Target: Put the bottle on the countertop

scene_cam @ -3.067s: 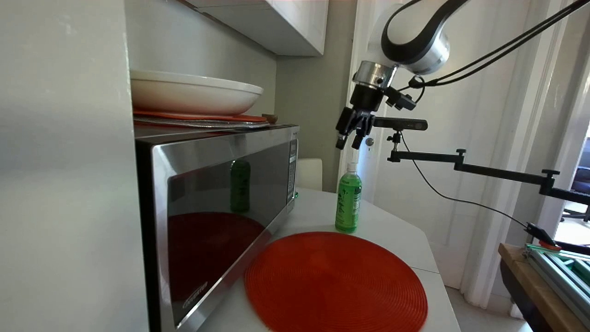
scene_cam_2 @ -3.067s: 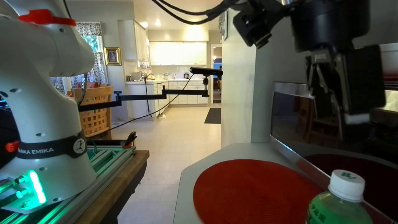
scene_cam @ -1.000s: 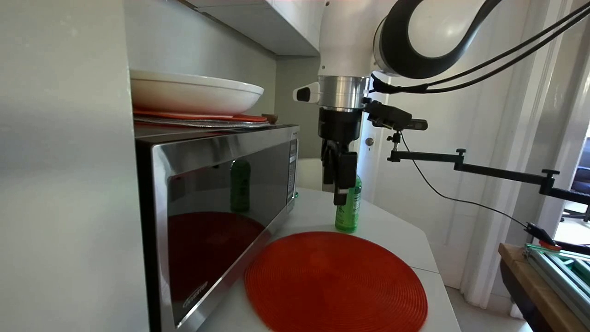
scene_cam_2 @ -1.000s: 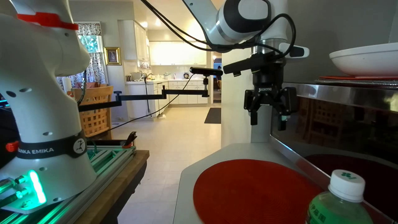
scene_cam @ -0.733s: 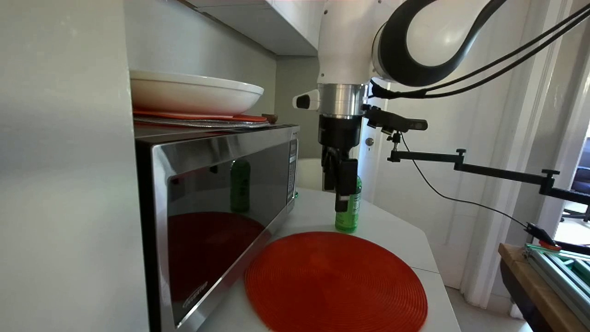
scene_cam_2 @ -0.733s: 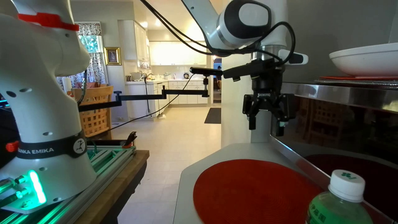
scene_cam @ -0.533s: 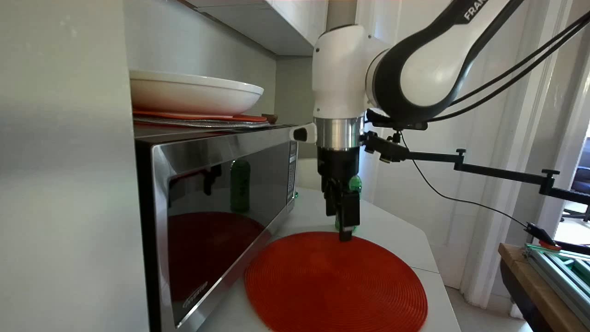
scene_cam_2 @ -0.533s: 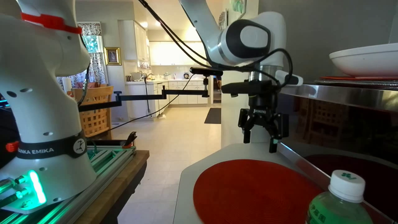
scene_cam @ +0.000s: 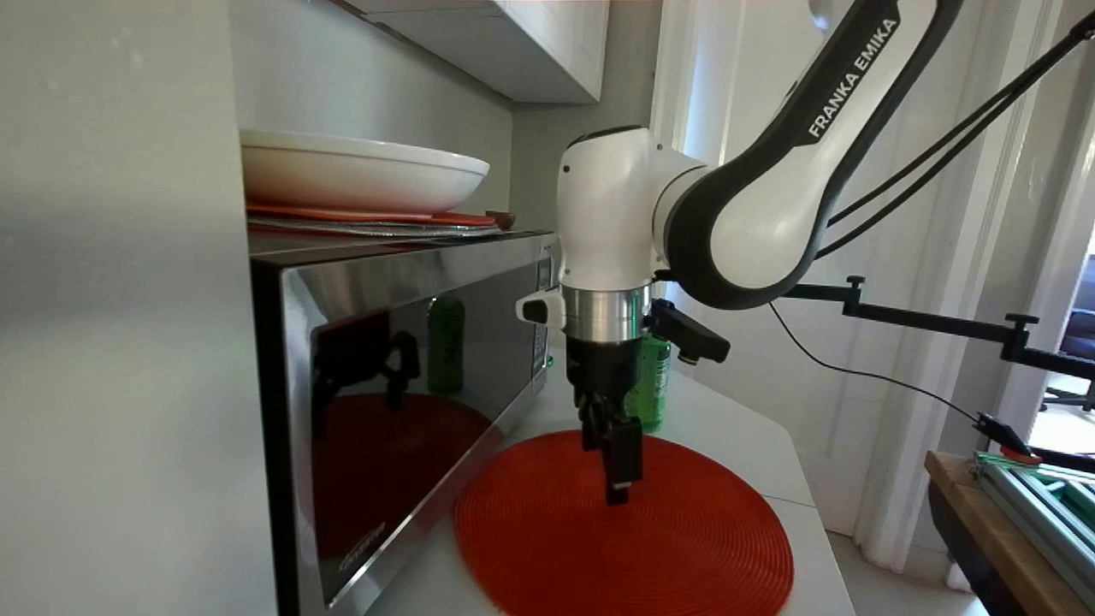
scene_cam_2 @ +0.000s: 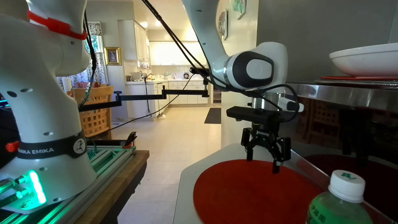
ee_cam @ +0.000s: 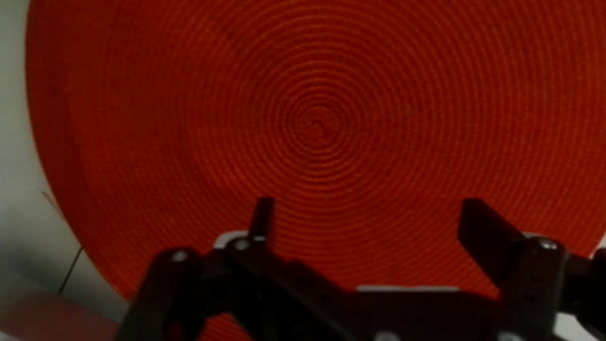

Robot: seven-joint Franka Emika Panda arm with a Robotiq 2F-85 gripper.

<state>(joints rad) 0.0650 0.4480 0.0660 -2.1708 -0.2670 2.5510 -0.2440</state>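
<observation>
My forearm point(scene_cam: 813, 162) slants down to my wrist point(scene_cam: 606, 315), which hangs upright in both exterior views. Below it my gripper point(scene_cam_2: 262, 163) points downward; in the wrist view its two fingers point(ee_cam: 487, 234) stand well apart, facing each other.

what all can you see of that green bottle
The green, plastic-looking bottle stands upright on the white countertop, near the edge of the round red placemat; contact there is unclear. It wears a white cap with a green clover-like mark, and has printed characters. The open gripper isn't touching it.
</observation>
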